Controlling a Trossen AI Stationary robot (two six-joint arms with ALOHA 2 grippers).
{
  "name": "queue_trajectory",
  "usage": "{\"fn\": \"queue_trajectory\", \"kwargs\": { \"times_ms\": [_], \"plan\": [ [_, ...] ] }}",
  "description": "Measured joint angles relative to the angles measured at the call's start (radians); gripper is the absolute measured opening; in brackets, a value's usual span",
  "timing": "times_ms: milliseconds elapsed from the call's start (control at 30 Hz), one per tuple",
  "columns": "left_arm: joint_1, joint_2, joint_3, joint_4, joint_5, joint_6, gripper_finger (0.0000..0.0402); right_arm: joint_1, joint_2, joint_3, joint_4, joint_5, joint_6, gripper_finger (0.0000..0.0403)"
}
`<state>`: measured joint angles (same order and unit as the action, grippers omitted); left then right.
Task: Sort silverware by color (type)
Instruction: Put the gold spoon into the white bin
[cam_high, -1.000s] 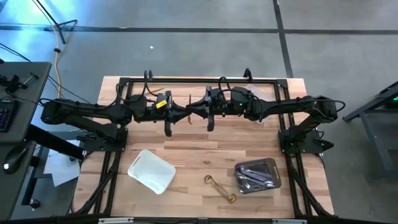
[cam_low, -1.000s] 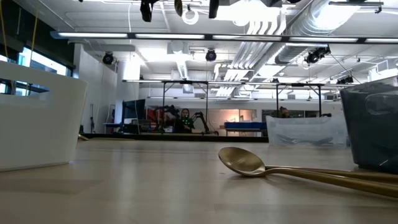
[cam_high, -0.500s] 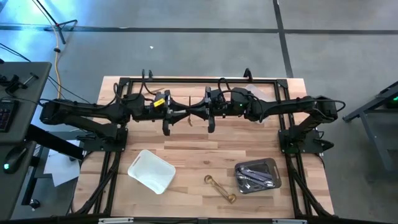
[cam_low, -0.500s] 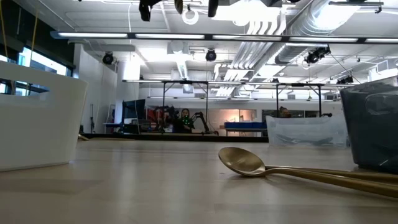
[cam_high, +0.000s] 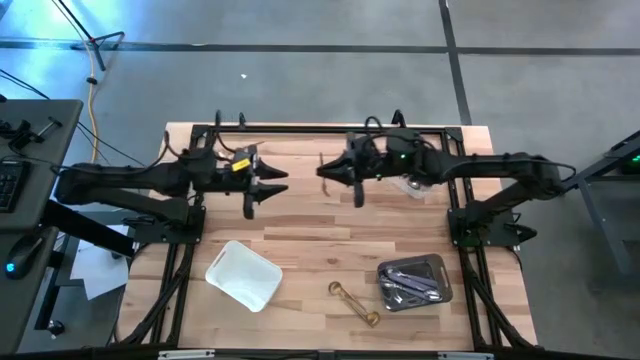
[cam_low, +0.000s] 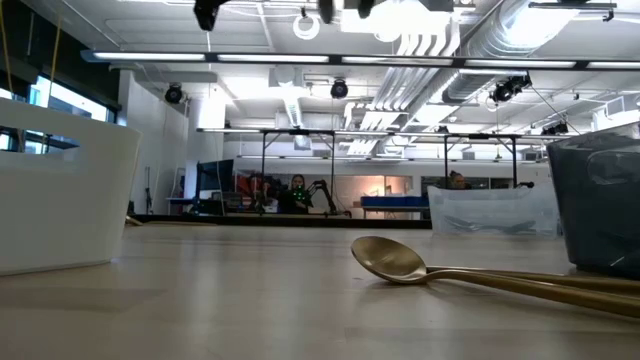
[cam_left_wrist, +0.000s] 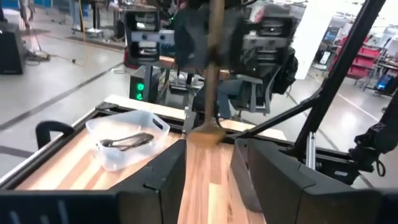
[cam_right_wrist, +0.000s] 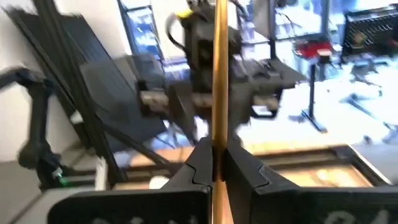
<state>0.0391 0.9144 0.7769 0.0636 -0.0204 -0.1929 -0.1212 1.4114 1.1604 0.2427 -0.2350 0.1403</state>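
Holding a gold utensil (cam_right_wrist: 219, 74) aloft in the right gripper (cam_high: 331, 172), jaws clamped on its handle.
I have the left gripper (cam_high: 270, 181) beside it over the table (cam_high: 320, 235), jaws apart; gold spoons (cam_high: 355, 303) lie between white tray (cam_high: 243, 273) and dark grey tray (cam_high: 414, 281) of silver pieces.

A second ago both grippers met over the middle of the table's far half, both around one gold spoon (cam_high: 322, 166). Since then the left gripper (cam_high: 268, 183) has opened, let go and drawn back toward the table's left edge. The right gripper (cam_high: 335, 170) has kept its clamp on the spoon's handle and shifted slightly right, leaving a clear gap between the two.
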Motion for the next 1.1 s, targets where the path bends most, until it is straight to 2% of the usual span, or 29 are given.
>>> {"fn": "queue_trajectory", "kwargs": {
  "times_ms": [67, 167, 267, 400, 533, 1100],
  "plan": [
    [0.0, -0.026, 0.0, -0.016, -0.011, 0.013, 0.0156, -0.009, -0.055, -0.038, -0.065, 0.002, -0.002, 0.0005],
    [0.0, -0.056, -0.019, 0.002, -0.02, 0.02, 0.0154, -0.012, -0.152, -0.132, -0.056, 0.011, 0.038, 0.0005],
    [0.0, -0.073, -0.054, 0.026, -0.045, 0.008, 0.0154, 0.001, -0.261, -0.263, -0.034, 0.085, 0.099, 0.0005],
    [0.0, -0.084, -0.126, 0.136, -0.052, -0.039, 0.0154, 0.039, -0.407, -0.426, 0.016, 0.186, 0.168, 0.0005],
    [0.001, -0.083, -0.179, 0.227, -0.054, -0.067, 0.0154, 0.069, -0.503, -0.502, 0.03, 0.257, 0.199, 0.0005],
    [0.002, -0.084, -0.179, 0.233, -0.07, -0.055, 0.0154, 0.071, -0.521, -0.506, 0.039, 0.28, 0.173, 0.0005]
  ]
}}
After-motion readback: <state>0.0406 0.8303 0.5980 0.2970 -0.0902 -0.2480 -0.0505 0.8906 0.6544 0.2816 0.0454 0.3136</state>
